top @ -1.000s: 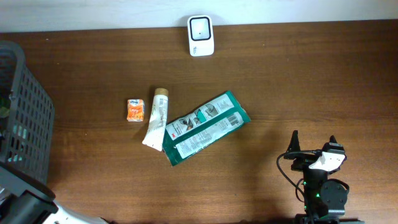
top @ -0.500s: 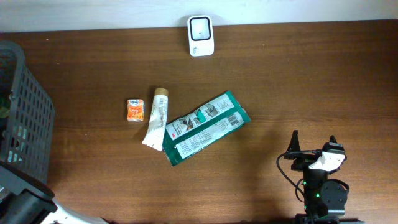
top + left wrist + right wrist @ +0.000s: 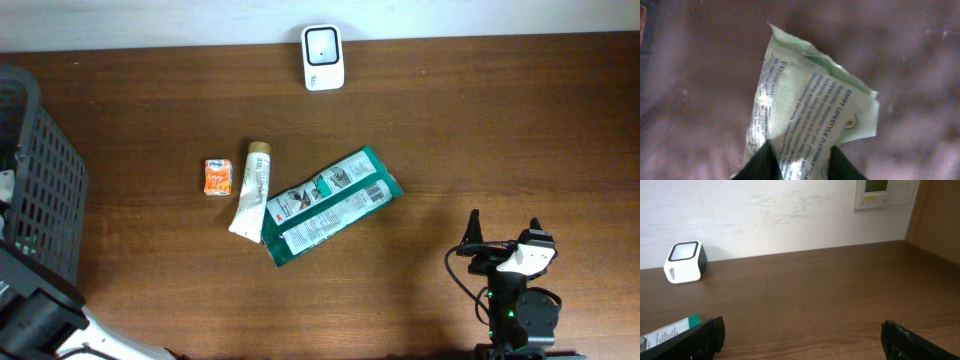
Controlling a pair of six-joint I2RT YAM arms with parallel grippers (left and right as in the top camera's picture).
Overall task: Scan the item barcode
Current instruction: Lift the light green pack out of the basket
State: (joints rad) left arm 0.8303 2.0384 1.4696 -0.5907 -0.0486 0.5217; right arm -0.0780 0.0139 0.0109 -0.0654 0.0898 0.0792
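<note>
You have a dark wooden table [image 3: 500, 130] in front of a plain white wall [image 3: 765, 210], with a small wall panel [image 3: 884, 192] high on the right and a brown wooden surface [image 3: 935, 210] closing off that side. The white scanner [image 3: 322, 57] stands at the far edge of the table, against the wall. Near the middle lie an orange packet [image 3: 216, 177], a pale tube [image 3: 251, 190] and a long green packet [image 3: 330, 205]. The tube's lower end touches the green packet's left end, and the orange packet lies just to the left of the tube. A grey mesh basket [image 3: 50, 190] stands at the left edge.

Your left gripper [image 3: 800, 160] shows in its own wrist camera and, from overhead, at the grey basket. Its dark fingers [image 3: 757, 165] are drawn close together on the lower end of a pale green sachet [image 3: 810, 110] printed with small text, which stands up out of the grip. The ground behind it is a brownish blur. From overhead the left arm [image 3: 40, 325] appears, at the lower left corner beside the basket.

Your right gripper [image 3: 503, 220] sits low at the near right, its jaws spread wide, holding and touching nothing. It faces the wall across bare wood, with the scanner off to the left
</note>
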